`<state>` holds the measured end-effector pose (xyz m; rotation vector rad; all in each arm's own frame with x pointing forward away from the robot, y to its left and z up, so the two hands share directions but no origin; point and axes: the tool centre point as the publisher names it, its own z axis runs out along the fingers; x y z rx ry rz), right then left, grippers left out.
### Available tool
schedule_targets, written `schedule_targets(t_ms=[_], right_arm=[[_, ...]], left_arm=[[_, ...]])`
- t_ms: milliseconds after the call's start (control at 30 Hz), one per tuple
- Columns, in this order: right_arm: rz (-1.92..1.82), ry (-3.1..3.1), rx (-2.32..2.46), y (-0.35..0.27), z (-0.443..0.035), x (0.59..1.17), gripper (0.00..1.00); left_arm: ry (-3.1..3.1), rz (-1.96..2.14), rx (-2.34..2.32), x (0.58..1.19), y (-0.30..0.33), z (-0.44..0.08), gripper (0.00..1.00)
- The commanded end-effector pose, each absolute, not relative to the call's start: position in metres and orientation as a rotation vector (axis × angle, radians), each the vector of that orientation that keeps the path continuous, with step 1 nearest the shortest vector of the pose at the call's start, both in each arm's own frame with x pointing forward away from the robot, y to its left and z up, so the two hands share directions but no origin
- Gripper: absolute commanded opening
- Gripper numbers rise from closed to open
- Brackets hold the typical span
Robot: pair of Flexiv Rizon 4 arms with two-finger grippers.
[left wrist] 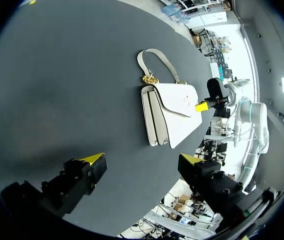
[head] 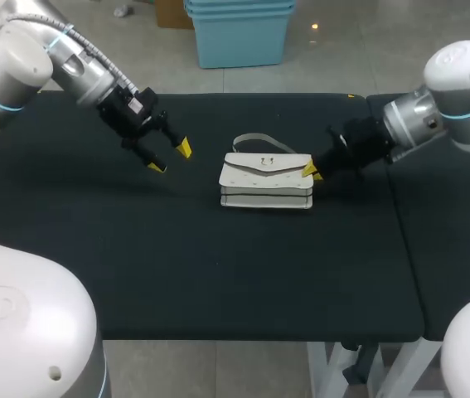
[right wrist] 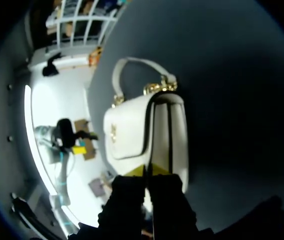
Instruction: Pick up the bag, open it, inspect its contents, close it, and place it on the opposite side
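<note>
A white handbag (head: 266,178) with a flap, a gold clasp and a short strap (head: 255,139) lies flat in the middle of the black table (head: 218,274). My left gripper (head: 171,157) hovers to the bag's left, open and empty, well apart from it. In the left wrist view the bag (left wrist: 169,112) lies ahead of that gripper (left wrist: 140,161). My right gripper (head: 310,171) is shut, its yellow tips pinching the bag's right end near the flap's edge. In the right wrist view the bag's edge shows between the closed tips (right wrist: 145,171).
A second black table (head: 450,232) adjoins on the right, under my right arm. Bare black surface stretches to the bag's left and towards the front edge.
</note>
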<state>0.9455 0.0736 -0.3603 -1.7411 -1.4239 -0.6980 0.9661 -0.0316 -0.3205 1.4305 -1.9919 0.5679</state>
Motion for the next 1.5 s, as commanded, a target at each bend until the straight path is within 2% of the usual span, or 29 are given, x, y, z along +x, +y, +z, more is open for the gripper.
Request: schedule_targets(t_ms=[33, 267, 867, 1333, 1500], right_arm=[[-0.684, -1.426, -1.729, 0.074, -0.36, 0.948, 0.0], [-0.676, -1.427, -1.727, 0.062, -0.362, 0.957, 0.0], [-0.633, -1.545, -1.81, -0.076, -0.377, 1.033, 0.0], [-0.525, -1.653, -1.918, -0.141, -0.37, 1.062, 0.0], [-0.525, -1.653, -1.918, -0.141, -0.37, 1.062, 0.0]], left_arm=[[-1.99, 0.563, 1.427, 0.968, -0.032, -0.321, 1.0], [-2.06, 0.513, 1.397, 0.976, -0.02, -0.314, 1.0], [-2.264, 0.132, 1.205, 1.02, 0.046, -0.296, 1.0], [-2.337, -0.032, 1.437, 1.039, 0.082, -0.274, 1.0], [-2.347, -0.04, 1.46, 1.039, 0.085, -0.271, 1.0]])
